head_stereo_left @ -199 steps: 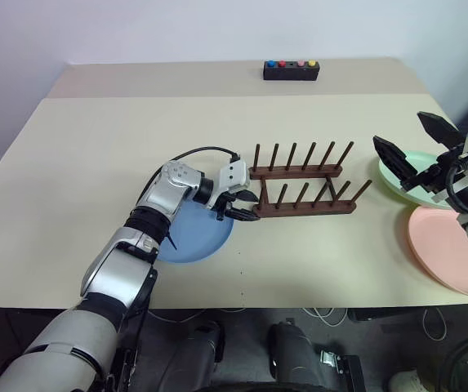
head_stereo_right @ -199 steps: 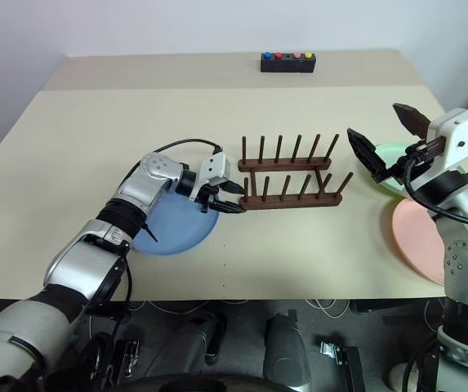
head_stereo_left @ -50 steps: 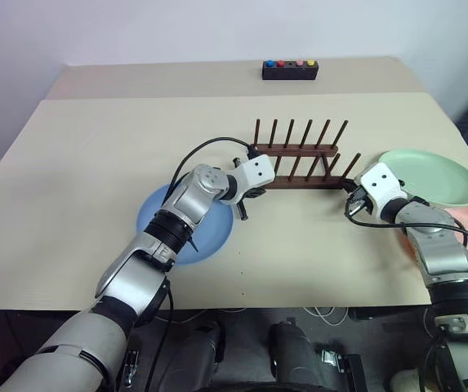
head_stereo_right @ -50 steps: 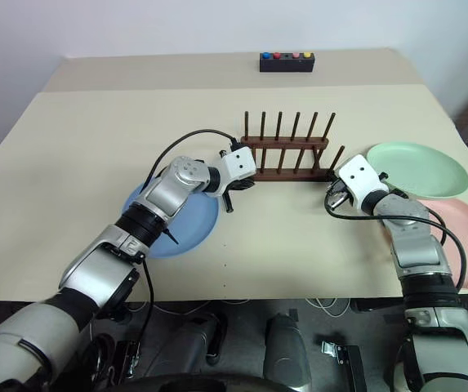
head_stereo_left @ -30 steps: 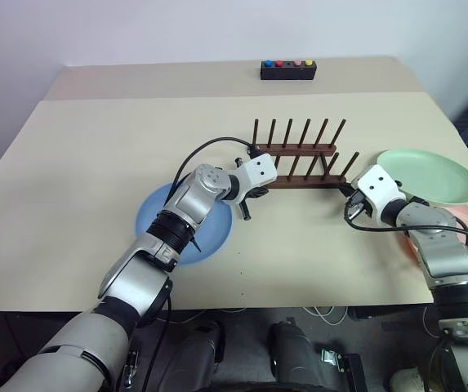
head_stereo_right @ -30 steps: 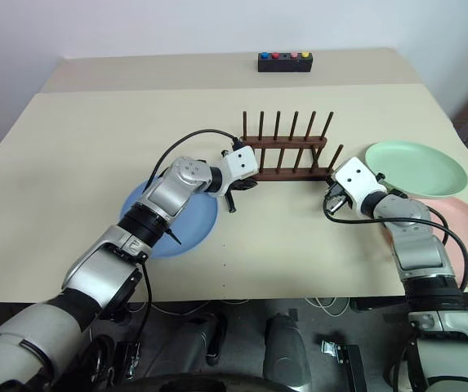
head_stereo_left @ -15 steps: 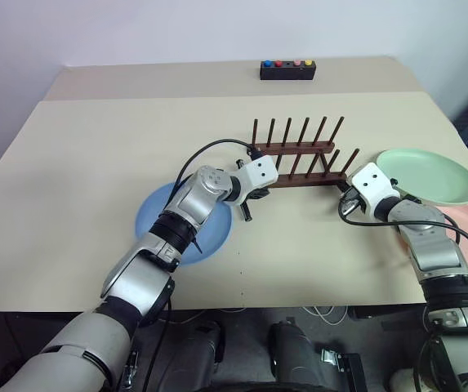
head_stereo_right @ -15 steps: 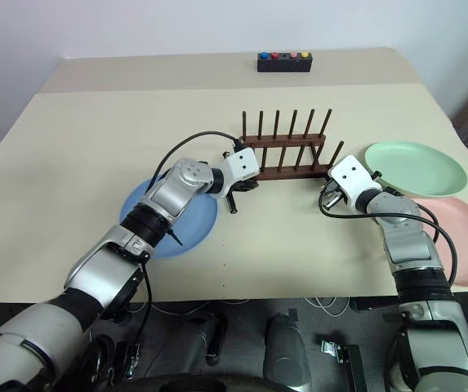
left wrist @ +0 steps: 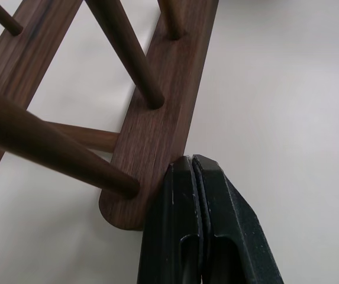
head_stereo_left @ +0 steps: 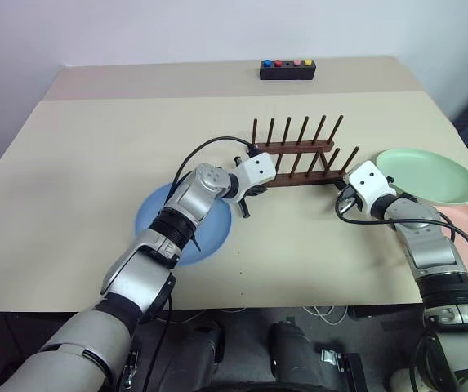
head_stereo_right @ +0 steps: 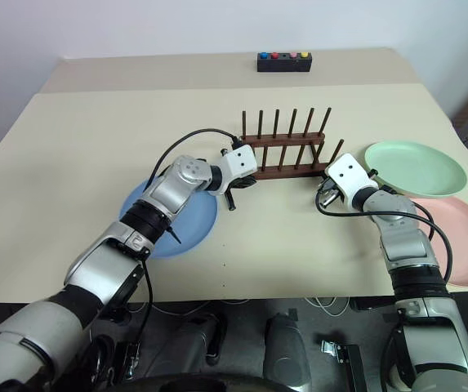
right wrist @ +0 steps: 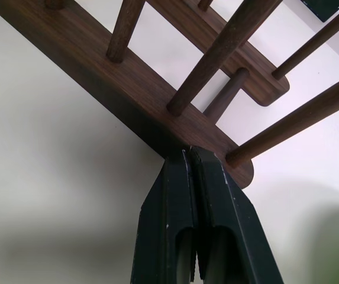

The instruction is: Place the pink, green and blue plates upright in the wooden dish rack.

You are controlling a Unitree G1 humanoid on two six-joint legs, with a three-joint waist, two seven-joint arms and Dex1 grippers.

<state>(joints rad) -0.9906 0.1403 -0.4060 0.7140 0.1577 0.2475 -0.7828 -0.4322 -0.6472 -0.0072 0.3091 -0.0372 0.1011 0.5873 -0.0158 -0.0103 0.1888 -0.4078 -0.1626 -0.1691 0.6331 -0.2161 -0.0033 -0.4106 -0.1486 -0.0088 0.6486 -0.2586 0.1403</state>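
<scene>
Closed fingers of the left gripper and right gripper press against opposite ends of the wooden dish rack, apparently repositioning it; blue plate, green plate and pink plate lie flat on the counter.

rack: dark brown wood, visible grain, smooth satin | left gripper fingers: black plastic, slight sheen | right gripper: same black plastic | plates blue, green, pink: matt, smooth | table: beige, matt
</scene>
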